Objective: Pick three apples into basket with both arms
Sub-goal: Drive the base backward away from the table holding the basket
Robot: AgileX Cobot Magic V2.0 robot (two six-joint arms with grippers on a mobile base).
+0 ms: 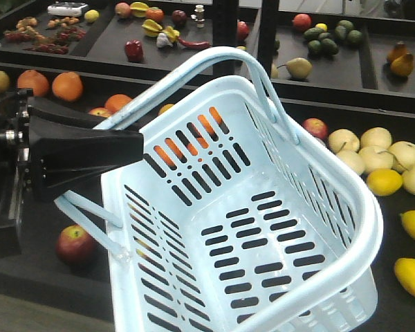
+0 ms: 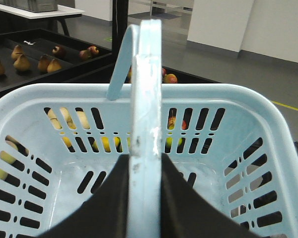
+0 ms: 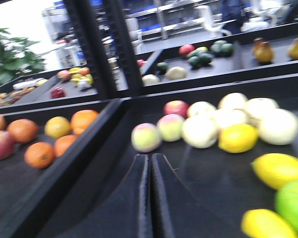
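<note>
The pale blue basket [image 1: 263,228] hangs tilted above the fruit trays, with nothing inside it. My left gripper [image 1: 128,149] is shut on one hoop handle [image 2: 146,99]; in the left wrist view the gripper [image 2: 146,157] has a black finger pressed on each side of the handle. One dark red apple [image 1: 75,243] lies on the tray below the basket's left corner. A dark red apple [image 3: 0,144] shows at the left edge of the right wrist view. My right gripper [image 3: 150,157] is shut and empty, low over a black tray, short of a pale green-pink apple [image 3: 145,137].
Oranges [image 1: 67,86] lie at the left behind the gripper. A brighter red apple [image 1: 315,128], pale round fruit [image 1: 375,158] and lemons [image 1: 384,181] lie at the right. A raised black divider [image 3: 84,148] runs left of my right gripper. A green apple [image 3: 293,206] lies at the right.
</note>
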